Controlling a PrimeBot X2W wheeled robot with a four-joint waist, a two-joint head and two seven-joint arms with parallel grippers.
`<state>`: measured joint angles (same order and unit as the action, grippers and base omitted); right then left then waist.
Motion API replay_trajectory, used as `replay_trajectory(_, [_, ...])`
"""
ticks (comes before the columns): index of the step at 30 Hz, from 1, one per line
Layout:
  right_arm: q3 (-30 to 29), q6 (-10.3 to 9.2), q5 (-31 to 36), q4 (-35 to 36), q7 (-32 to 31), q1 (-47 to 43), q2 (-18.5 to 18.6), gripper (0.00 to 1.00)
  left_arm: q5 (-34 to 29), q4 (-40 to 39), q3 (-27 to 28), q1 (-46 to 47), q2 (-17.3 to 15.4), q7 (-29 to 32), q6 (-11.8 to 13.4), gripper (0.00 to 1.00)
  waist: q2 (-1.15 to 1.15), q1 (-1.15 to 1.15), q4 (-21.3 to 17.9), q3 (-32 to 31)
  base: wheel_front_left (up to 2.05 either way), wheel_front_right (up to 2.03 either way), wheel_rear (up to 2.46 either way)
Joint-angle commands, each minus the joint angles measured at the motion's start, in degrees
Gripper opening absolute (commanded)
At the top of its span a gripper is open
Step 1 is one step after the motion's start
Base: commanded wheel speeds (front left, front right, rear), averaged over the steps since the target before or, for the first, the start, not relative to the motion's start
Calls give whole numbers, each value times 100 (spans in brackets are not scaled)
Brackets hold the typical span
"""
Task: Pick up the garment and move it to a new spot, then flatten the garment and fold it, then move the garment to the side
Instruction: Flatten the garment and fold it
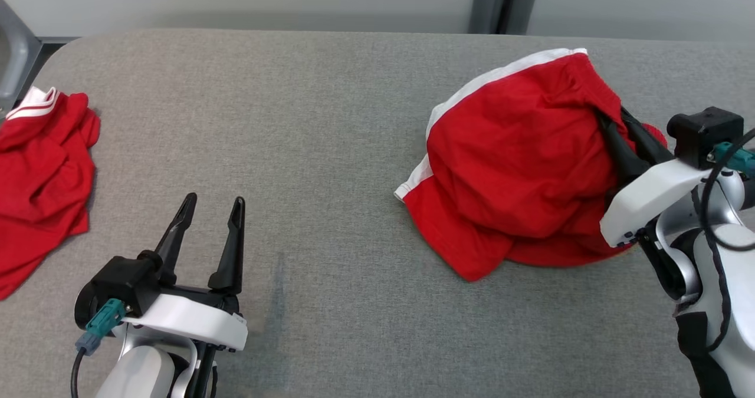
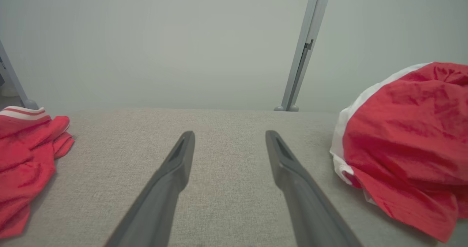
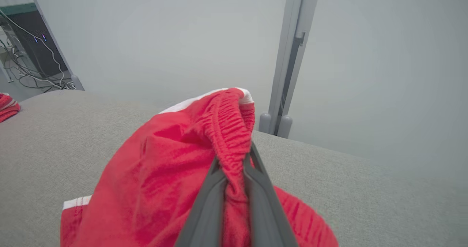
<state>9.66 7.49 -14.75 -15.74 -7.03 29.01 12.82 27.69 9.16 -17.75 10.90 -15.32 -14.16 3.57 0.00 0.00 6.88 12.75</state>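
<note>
**Right claw [image 1: 613,115] pinches the red garment [image 1: 519,168] at its gathered waistband**

The red garment sits at the right of the head view, on the grey bench [image 1: 330,121]. It is bunched into a rounded heap with a white stripe running along its upper left edge and another white strip at its lower left corner. Its upper right part is drawn up toward the right claw, while its lower folds lie on the bench surface. In the right wrist view the two dark fingers [image 3: 210,199] are pressed together on the elastic waistband [image 3: 230,130], and the ruched cloth rises between them and spills over their tips.

The left claw [image 1: 214,199] is at the lower left of the head view. Its fingers are spread, with nothing between them, and it is well apart from the garment. The left wrist view shows bare bench between the two fingers, with the red garment at the right edge of the frame.

A second red garment [image 1: 41,174], with white and red banding at its top, lies crumpled at the far left edge of the bench. A grey post [image 1: 504,3] stands against the pale wall behind the bench, at the upper right of centre. In the upper left corner of the right wrist view there is a dark cabinet with loose cables [image 3: 22,49].
</note>
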Motion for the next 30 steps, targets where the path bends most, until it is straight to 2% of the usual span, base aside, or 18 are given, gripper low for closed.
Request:
replay_trajectory(1, [-120,0,267,243,112,-180,-73,0,-4,-56,26,-31,-46,8,53,100,0,0,-106,-39,0,0,0])
replay_trajectory(6, [-390,1,701,937,147,-1072,-389,0,6,-139,38,-71,-93,49,95,100,0,0,-210,-66,0,0,0])
replay_trajectory(9, [-510,1,733,1116,91,-1558,-543,0,20,-177,42,-102,-110,52,110,100,0,0,-244,-70,0,0,0])
replay_trajectory(10, [-656,1,758,1190,52,-2022,-679,0,37,-203,52,-113,-126,67,119,100,0,0,-276,-62,0,0,0])
replay_trajectory(16, [-871,1,754,937,177,-2826,-905,0,59,-253,76,-126,-156,86,157,100,0,0,-322,-55,0,0,0])
replay_trajectory(21, [-941,1,668,508,421,-3010,-978,0,76,-295,81,-174,-177,106,202,100,0,0,-351,-80,0,0,0])
replay_trajectory(22, [-914,1,604,451,478,-2990,-976,20,74,-306,84,-185,-189,113,213,100,0,0,-358,-87,0,0,0])
replay_trajectory(23, [-885,1,545,422,546,-2958,-979,49,75,-314,88,-198,-202,119,216,100,0,0,-365,-97,0,0,0])
replay_trajectory(24, [-870,1,503,405,612,-2913,-978,100,76,-321,89,-214,-215,127,229,100,0,0,-373,-115,0,0,0])
replay_trajectory(30, [-1033,1,391,674,1061,-2689,-975,100,93,-382,106,-276,-252,130,305,100,0,0,-403,-231,0,0,0])
